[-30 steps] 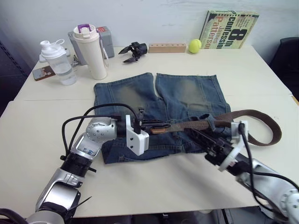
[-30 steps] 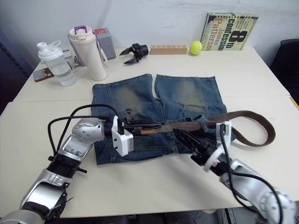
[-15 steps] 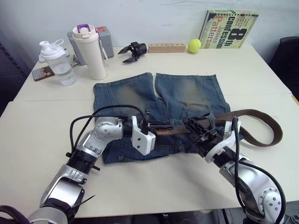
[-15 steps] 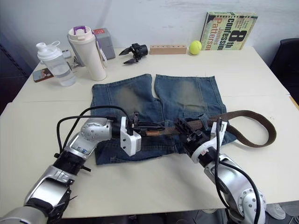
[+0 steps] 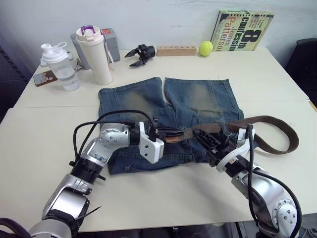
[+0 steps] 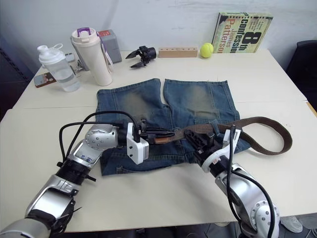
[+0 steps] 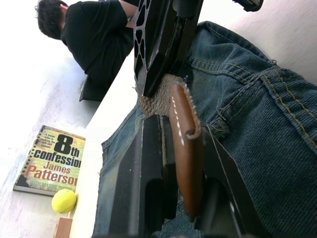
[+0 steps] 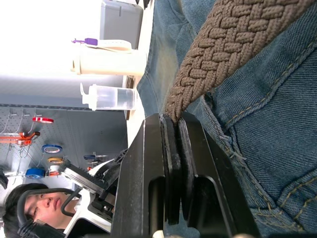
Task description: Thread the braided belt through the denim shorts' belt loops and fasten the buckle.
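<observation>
Left gripper (image 5: 171, 134): pinches the braided belt (image 5: 270, 120) by its tan tip, frame centre.
Right gripper (image 5: 212, 142): clamps the weave beside it.
Advice: feed the tip flat across the denim shorts (image 5: 198, 99), no twist.

It looked like a robotics lab or workshop: a pale desk (image 5: 44, 144) stood against a plain white wall, a pegboard (image 8: 29, 134) held tape rolls (image 8: 51, 148), and a person (image 7: 94, 37) in black sat nearby

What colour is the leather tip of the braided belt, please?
Tan brown with pale stitching, the leather tip shows best in the left wrist view.
</observation>
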